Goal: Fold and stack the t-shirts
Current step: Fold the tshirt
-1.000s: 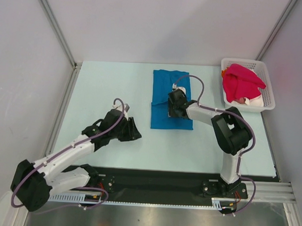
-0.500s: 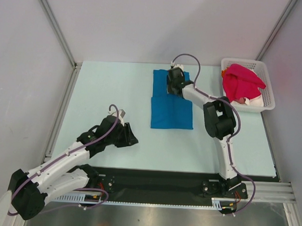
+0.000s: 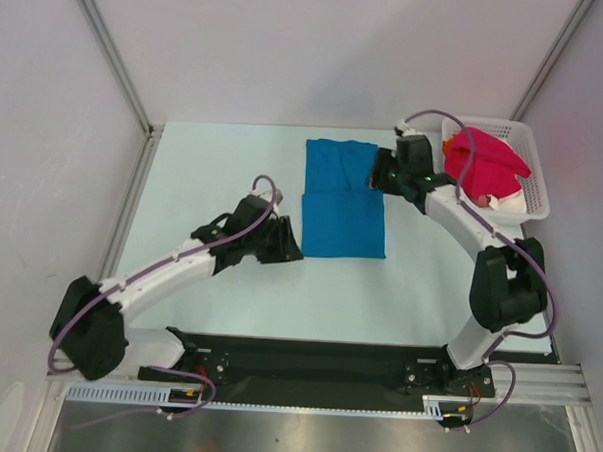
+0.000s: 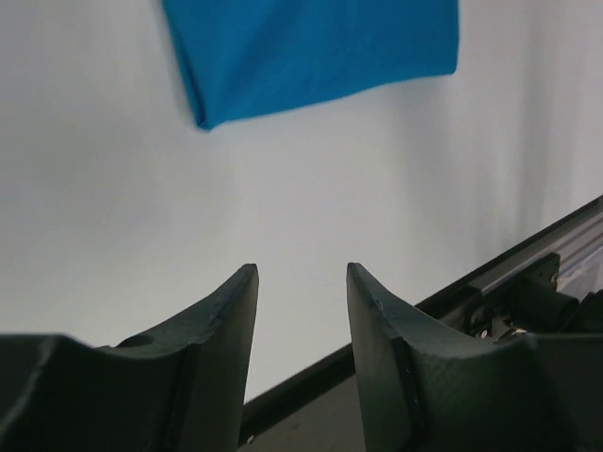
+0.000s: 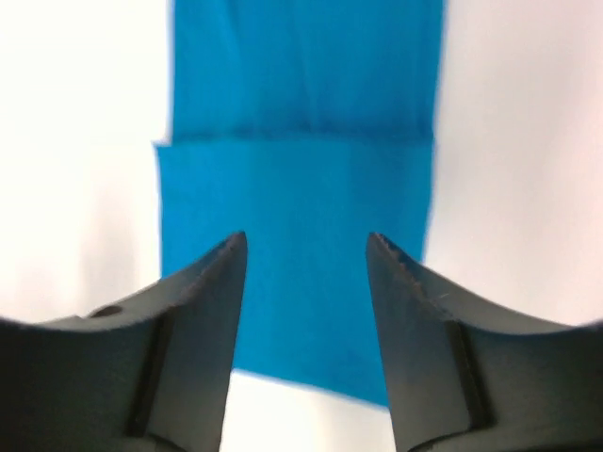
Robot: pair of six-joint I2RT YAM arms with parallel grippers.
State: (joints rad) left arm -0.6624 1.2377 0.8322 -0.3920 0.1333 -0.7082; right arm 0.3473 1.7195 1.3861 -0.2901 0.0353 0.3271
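Right claw is released, jaws spread wide with nothing between them, and from its own wrist camera the right claw looks at a slant down over the bright blue t-shirt. That blue t-shirt lies flat on the pale counter, folded into a long rectangle running from the far side toward the arms, and a crease line crosses it about halfway along. The nearer half is a touch wider than the far half. From above, the right claw sits at the far right edge of the cloth; whether it touches the fabric, I cannot tell. Over on the other side, the left claw is released too, its dark fingers parted and empty, low by the near left corner of the shirt. From the left wrist, the left claw has bare counter between its tips, with the blue t-shirt ahead and apart from them. Out at the far right corner stands the white lattice basket, and heaped in it is the crimson-pink t-shirt. A sliver of orange cloth shows at the basket's left rim, and some white cloth peeks from under the pink on the near side.
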